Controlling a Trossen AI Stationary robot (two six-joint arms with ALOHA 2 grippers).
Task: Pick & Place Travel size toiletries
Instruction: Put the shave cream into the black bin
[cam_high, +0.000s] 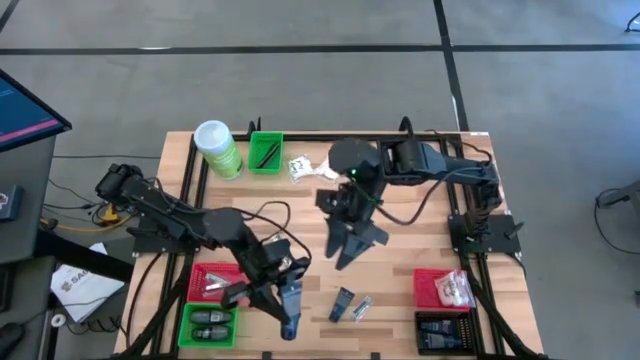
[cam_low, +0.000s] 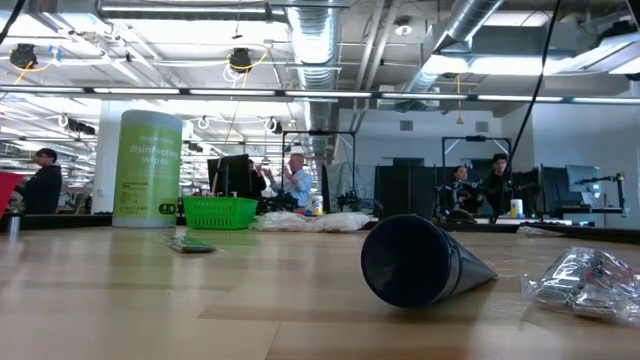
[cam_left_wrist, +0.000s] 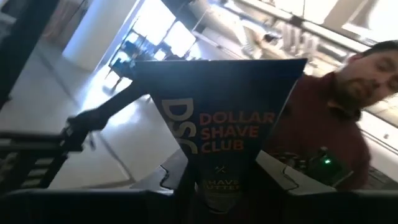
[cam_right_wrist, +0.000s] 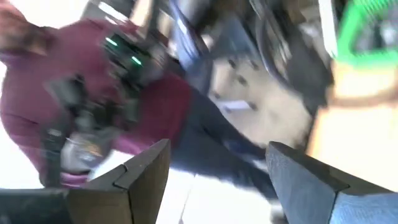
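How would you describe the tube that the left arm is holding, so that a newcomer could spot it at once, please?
Start at the red bin and green bin at the table's near left corner. Just right of them, the left pincer is closed on a dark blue tube. Unlike the loose packets on the wood nearby, it reads Dollar Shave Club in orange.

A tall green canister (cam_high: 217, 148) with a white lid stands at eleven o'clock on the table (cam_high: 420, 240) — a green bin (cam_high: 266, 152) just beside it, toward twelve.
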